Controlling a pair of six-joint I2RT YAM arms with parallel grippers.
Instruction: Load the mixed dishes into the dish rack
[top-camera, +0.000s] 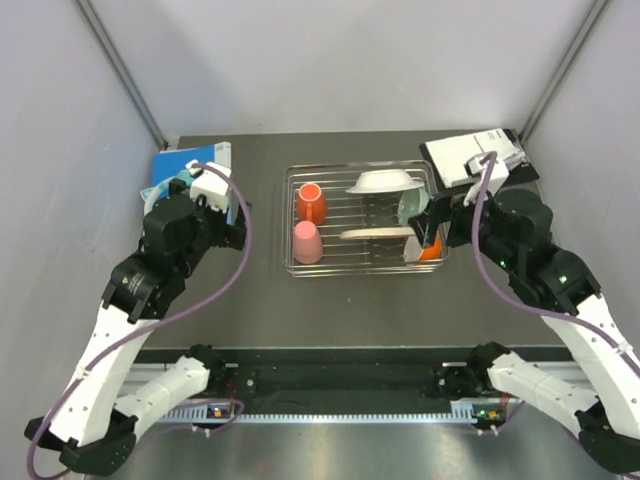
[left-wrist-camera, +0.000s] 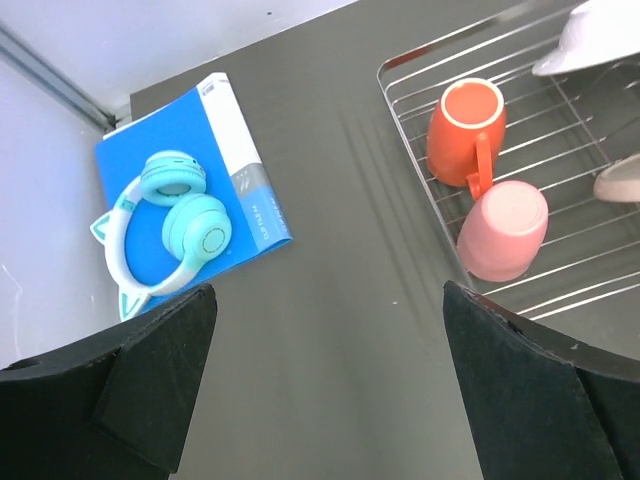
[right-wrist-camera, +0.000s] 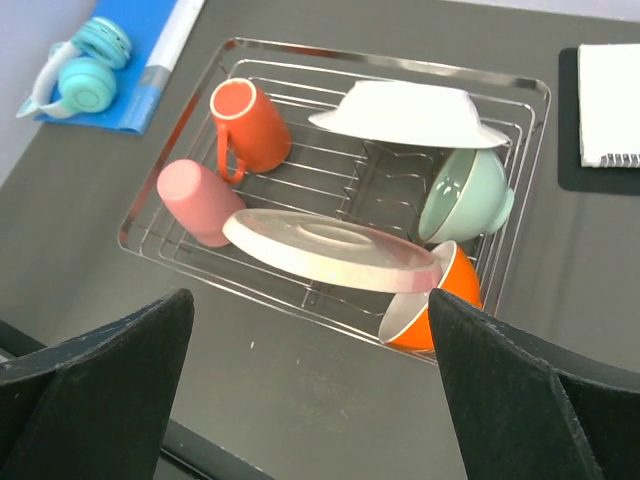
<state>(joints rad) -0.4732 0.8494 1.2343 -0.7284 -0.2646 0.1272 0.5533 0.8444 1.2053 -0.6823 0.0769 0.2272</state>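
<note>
Thin-barred silver wire rack (right-wrist-camera: 312, 162) holds a smooth, perhaps ceramic, round plate (right-wrist-camera: 330, 248).

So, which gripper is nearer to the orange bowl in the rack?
Right. The right gripper hangs open right beside the orange bowl, at the right end of the rack. The left gripper is beyond its left side, near the blue book.

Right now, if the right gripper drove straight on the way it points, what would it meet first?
The right gripper would likely meet the back wall first; depth is unclear.
</note>
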